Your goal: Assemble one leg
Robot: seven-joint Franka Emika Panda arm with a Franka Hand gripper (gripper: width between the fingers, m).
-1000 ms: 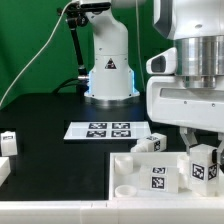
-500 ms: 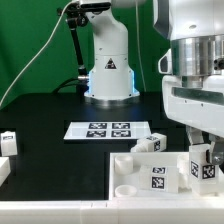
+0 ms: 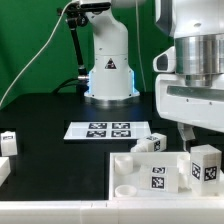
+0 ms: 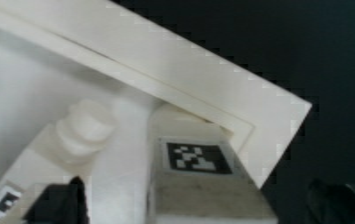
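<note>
On the black table [image 3: 50,110], from 9 o'clock to 3 o'clock, lie 2 loose posts [image 3: 8,141], 1 marker board [image 3: 106,130], 1 white panel [image 3: 135,172] and 1 chunky tagged leg [image 3: 206,165], upright at the panel's corner, released between the open fingers [image 4: 58,200].

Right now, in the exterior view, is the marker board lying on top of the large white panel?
No, the marker board lies flat on the black table, apart from the white panel nearer the camera.
</note>
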